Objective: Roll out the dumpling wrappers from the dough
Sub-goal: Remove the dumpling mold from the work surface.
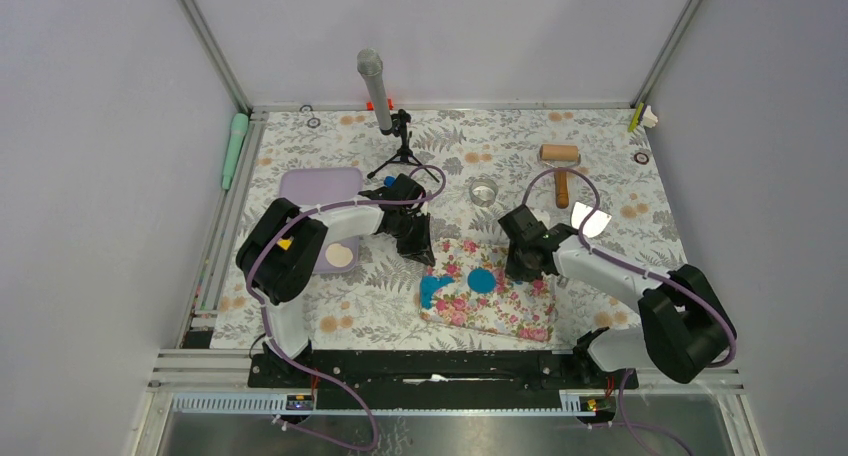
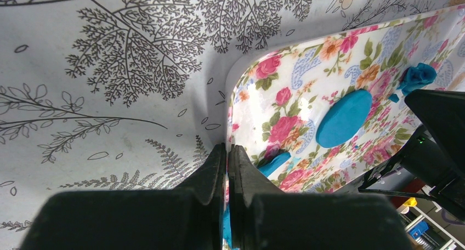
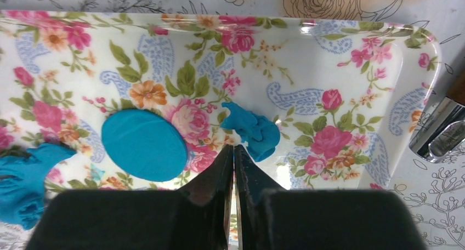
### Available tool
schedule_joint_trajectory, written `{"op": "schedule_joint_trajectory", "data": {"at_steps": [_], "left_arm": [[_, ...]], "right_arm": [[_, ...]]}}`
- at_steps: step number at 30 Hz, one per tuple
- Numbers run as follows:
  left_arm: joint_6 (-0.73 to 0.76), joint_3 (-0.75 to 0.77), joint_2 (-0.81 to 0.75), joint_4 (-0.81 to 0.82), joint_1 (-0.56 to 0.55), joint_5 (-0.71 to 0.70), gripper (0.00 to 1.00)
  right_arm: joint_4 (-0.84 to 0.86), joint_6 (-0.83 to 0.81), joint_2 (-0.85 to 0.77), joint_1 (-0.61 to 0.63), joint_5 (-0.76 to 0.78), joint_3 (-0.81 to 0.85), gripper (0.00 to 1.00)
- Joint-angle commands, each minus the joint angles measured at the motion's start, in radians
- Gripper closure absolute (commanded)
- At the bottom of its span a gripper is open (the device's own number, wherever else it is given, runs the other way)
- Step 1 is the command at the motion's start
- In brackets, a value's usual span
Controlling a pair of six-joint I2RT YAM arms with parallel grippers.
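Seen from above, with 12 o'clock at the far wall: floral mat (image 1: 500, 316) flat on the worktop (image 1: 350, 316), at about 6 o'clock from the centre. Carries all the blue clay. Near the mat's middle, one dumpling wrapper (image 1: 482, 280): a smooth, clean-edged blue disc, flat on the mat. At 9 o'clock from that wrapper, by the mat's left edge, a ragged dough strip (image 1: 433, 289), apart from it. At 3 o'clock from the wrapper, a small crumpled dough lump (image 3: 252, 130), hidden under the arm from above but plain in the right wrist view.

Left gripper (image 1: 417, 246): jaws pressed together, nothing seen between them, tips at the mat's far-left edge, at 10 o'clock from the wrapper; touching the mat or not, cannot tell. Right gripper (image 1: 527, 266): jaws likewise drawn together with only a sliver of gap, gripping nothing; tips just beside the dough lump.

Elsewhere on the worktop: wooden roller (image 1: 560, 156) at 1 o'clock, well apart from the mat, handle toward 6 o'clock; clear round glass (image 1: 483, 191) at 12 o'clock from the mat; shiny metal piece (image 1: 590, 219) at 2 o'clock from the right gripper; lilac tray (image 1: 320, 188) at 9 o'clock, with a pale round piece (image 1: 340, 256) at its near end; microphone (image 1: 372, 86) on a small tripod at 11 o'clock; mint-green tool (image 1: 234, 148) along the left rail.
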Motion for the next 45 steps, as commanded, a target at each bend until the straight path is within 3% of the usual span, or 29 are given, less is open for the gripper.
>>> {"op": "schedule_joint_trajectory", "data": {"at_steps": [1, 8, 15, 20, 29, 45], "left_arm": [[0.014, -0.014, 0.044, -0.040, 0.003, -0.062, 1.00], [0.005, -0.017, 0.051, -0.036, 0.003, -0.060, 1.00], [0.006, -0.011, 0.057, -0.041, 0.003, -0.059, 1.00], [0.006, -0.006, 0.061, -0.046, 0.003, -0.063, 1.00], [0.006, -0.015, 0.049, -0.042, 0.003, -0.065, 1.00], [0.006, -0.015, 0.054, -0.034, 0.003, -0.057, 1.00]], "right_arm": [[-0.022, 0.000, -0.072, 0.006, 0.011, 0.054, 0.89], [-0.039, 0.003, -0.118, 0.006, -0.028, 0.091, 0.88], [0.069, 0.055, -0.111, 0.007, -0.203, -0.040, 0.88], [0.081, 0.011, -0.075, 0.007, -0.244, -0.071, 0.87], [-0.064, -0.078, 0.045, 0.005, 0.000, 0.011, 0.86], [-0.074, -0.051, 0.067, 0.005, 0.140, 0.091, 0.87]]}}
